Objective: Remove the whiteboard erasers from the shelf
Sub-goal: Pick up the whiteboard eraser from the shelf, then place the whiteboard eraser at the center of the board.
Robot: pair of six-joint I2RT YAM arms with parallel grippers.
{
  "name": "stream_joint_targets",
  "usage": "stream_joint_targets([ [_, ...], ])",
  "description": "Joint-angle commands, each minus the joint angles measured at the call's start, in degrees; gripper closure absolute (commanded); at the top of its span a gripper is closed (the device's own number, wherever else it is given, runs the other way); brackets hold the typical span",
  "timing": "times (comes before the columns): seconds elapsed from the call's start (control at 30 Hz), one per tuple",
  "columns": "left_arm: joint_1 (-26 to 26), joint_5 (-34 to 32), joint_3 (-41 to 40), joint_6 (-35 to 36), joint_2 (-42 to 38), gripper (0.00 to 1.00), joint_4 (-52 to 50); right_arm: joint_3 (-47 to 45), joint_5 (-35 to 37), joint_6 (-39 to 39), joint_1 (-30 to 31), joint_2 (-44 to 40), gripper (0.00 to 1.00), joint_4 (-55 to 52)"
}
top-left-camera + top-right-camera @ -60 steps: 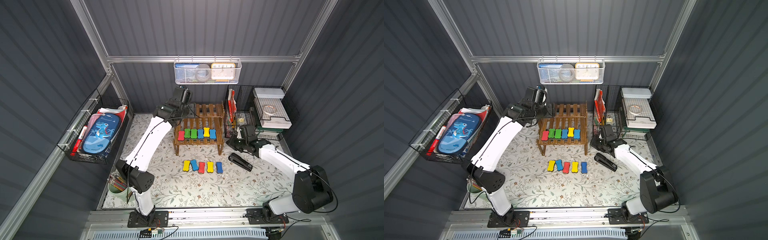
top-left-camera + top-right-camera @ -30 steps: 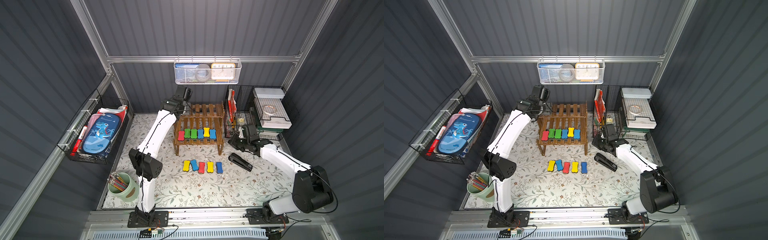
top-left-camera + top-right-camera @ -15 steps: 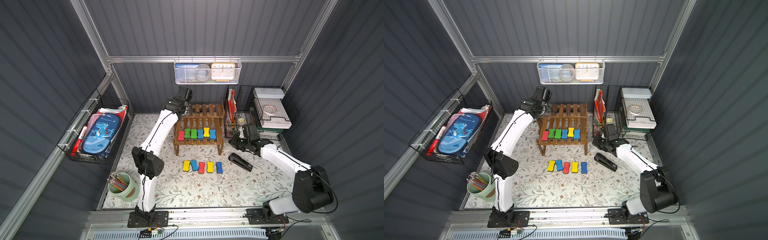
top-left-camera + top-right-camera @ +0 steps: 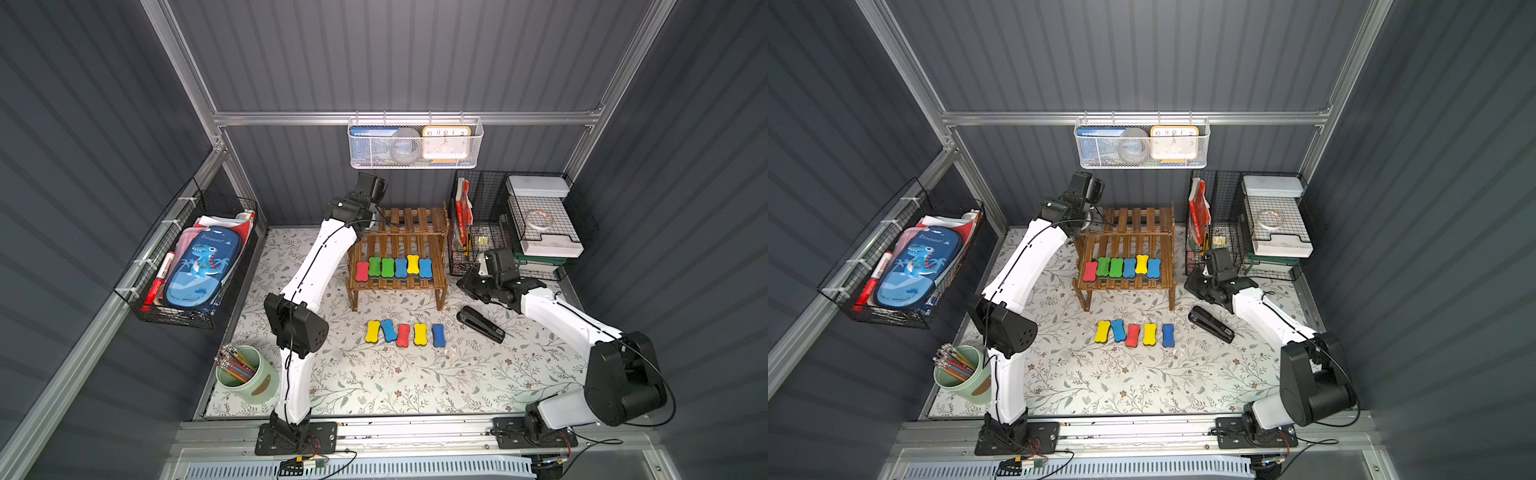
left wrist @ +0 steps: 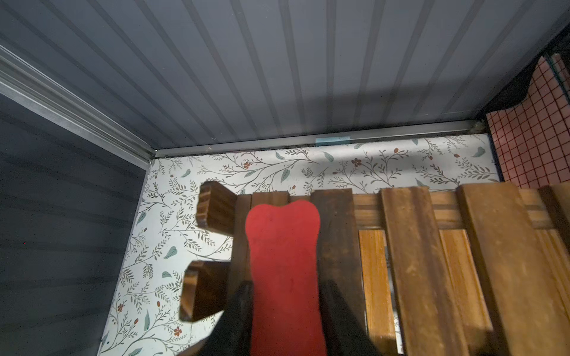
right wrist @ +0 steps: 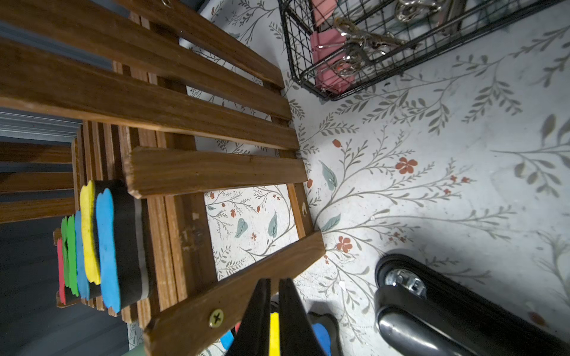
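Note:
The brown slatted shelf stands at the back of the floral mat. A row of several erasers lies on its lower tier. Several more erasers lie in a row on the mat in front. In the left wrist view, a red eraser lies on the left end of the top tier. My left gripper is shut on its narrow waist, a finger against each side. My right gripper is shut and holds nothing; it hovers low by the shelf's right front leg.
A black stapler lies on the mat just right of the loose erasers. A black wire organiser stands right of the shelf. A white mesh basket hangs above the shelf. A green pencil cup sits front left.
My left arm has stretched back to the left end of the top tier, and its jaws have narrowed onto the red eraser. The right arm has barely moved.

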Motion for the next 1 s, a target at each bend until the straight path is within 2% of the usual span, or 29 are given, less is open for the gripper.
stream_joint_targets([
  [0.0,0.11,-0.52,-0.12,-0.25,-2.07,0.66,1.89,-0.41,-0.32,-0.47,-0.30,0.28,0.88,-0.29],
  [0.2,-0.87,0.10,-9.29,-3.55,-11.86,0.69,6.56,-0.35,-0.16,-0.42,-0.32,0.14,0.88,-0.28],
  [0.4,-7.22,-5.24,-27.63,-6.98,-26.30,0.69,10.99,-0.33,-0.43,-0.17,-0.39,0.12,0.88,-0.03],
  [0.57,-11.44,-8.24,-44.11,-13.86,-38.29,0.70,10.00,-0.34,-0.71,-0.20,-0.39,0.06,0.88,0.21],
  [0.73,-11.76,-4.17,-58.43,-19.95,-47.05,0.71,10.18,-0.28,-0.67,-0.32,-0.39,0.48,0.88,0.32],
  [0.97,-11.75,4.88,-75.70,-27.22,-50.10,0.73,14.83,-0.17,-0.65,-0.38,-0.39,0.92,0.88,0.43],
])
